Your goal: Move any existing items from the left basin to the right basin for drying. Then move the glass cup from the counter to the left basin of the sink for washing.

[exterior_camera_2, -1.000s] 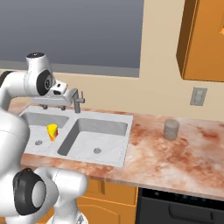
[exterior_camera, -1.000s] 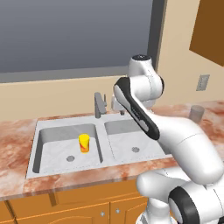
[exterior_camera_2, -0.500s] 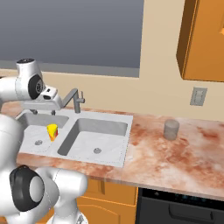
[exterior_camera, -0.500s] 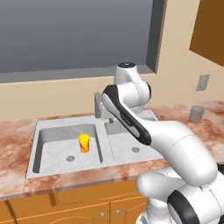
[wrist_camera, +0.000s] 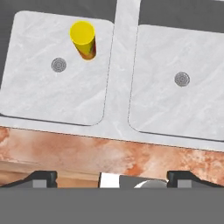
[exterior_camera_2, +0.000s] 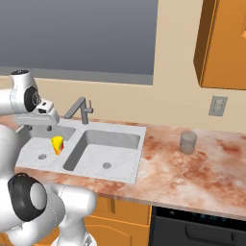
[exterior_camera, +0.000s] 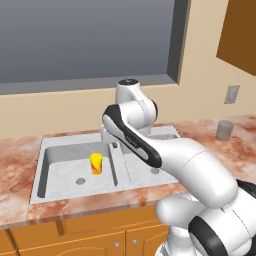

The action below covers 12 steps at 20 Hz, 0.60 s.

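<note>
above the sink [wrist_camera: 118, 131], hung with jaws spread and empty; first step pending: needed descent onto yellow cup [wrist_camera: 84, 39] in left basin [wrist_camera: 39, 96].

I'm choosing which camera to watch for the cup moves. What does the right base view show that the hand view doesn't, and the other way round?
The right base view alone takes in the glass cup standing on the counter right of the sink, the tap, the wall outlet and the upper cabinet. The hand view alone looks straight down into both basins, so the left drain and the top of the yellow cup are plain. Both show the yellow cup in the left basin, the bare right basin and the marbled counter.
</note>
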### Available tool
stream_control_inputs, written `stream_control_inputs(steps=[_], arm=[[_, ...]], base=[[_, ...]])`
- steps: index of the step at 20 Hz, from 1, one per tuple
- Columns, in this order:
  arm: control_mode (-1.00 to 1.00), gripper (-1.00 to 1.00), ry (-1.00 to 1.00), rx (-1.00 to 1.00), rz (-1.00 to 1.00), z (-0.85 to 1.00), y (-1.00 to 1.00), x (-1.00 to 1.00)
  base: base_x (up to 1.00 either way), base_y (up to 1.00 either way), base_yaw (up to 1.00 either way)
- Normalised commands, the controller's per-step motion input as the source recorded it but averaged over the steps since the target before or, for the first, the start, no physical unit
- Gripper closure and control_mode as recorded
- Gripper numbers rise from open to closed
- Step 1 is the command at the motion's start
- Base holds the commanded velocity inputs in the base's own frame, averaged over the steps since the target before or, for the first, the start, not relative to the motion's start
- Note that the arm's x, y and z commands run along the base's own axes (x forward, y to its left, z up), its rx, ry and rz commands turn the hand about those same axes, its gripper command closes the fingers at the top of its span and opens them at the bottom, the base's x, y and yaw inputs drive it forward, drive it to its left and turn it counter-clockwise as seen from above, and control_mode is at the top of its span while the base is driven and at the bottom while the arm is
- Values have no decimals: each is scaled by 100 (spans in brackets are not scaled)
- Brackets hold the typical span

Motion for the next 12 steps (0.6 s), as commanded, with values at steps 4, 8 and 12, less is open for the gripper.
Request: stream_control_inputs(steps=[4,8,12], arm=[[-100,-100,4,-4,0,-26,38,0],[-100,-100,2,-5,0,-26,32,12],[-100,-100,2,-5,0,-25,25,28]], base=[[0,0,0],[0,0,0],[0,0,0]])
